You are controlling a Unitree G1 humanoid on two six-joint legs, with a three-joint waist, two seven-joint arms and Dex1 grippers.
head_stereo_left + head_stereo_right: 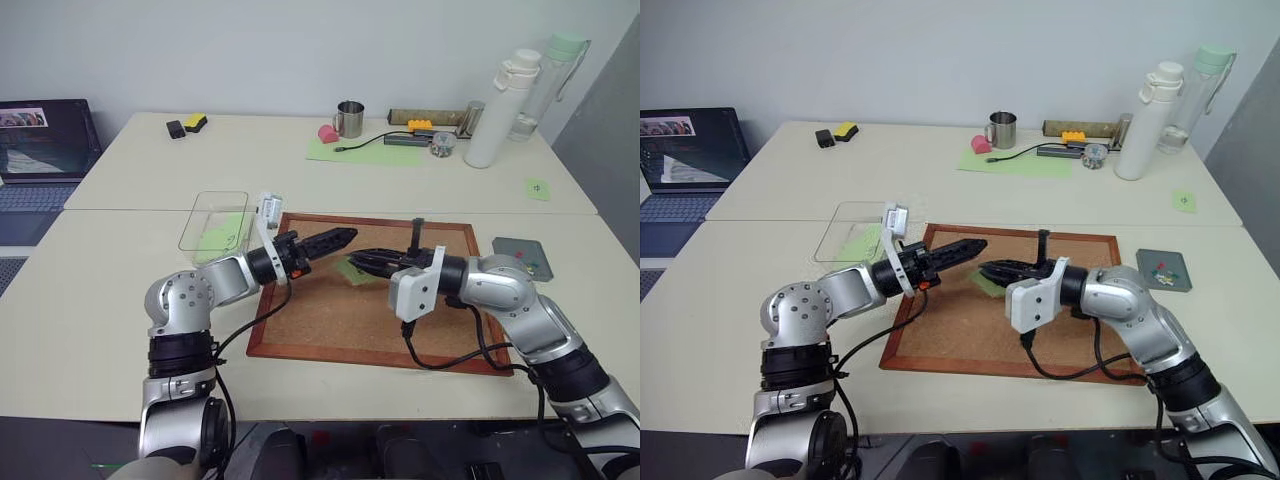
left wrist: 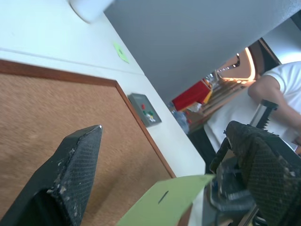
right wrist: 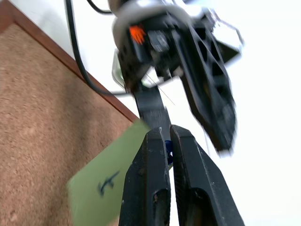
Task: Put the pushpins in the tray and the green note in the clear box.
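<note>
Handover above the cork board (image 1: 380, 300). Your right hand (image 1: 362, 259) has its fingers pressed together on an edge of the green note (image 1: 352, 270), which hangs clear of the board between the two hands. Your left hand (image 1: 340, 237) faces it, fingers spread wide, holding nothing; in the left wrist view the note (image 2: 164, 202) sits low between those fingers.

The clear box (image 1: 215, 222) stands on the table (image 1: 100, 290) just beyond the board's left edge, beside the left arm. The tray (image 1: 522, 256) lies off the board's right edge with pushpins (image 1: 523, 260) already on it, so the note appears to be the remaining item.

To pass it well, bring the spread left fingers around the free part of the note, away from the right fingertips. Close fully before you release the right hand. Paper flexes, so grip deep, not at a corner, then carry it low into the box.
</note>
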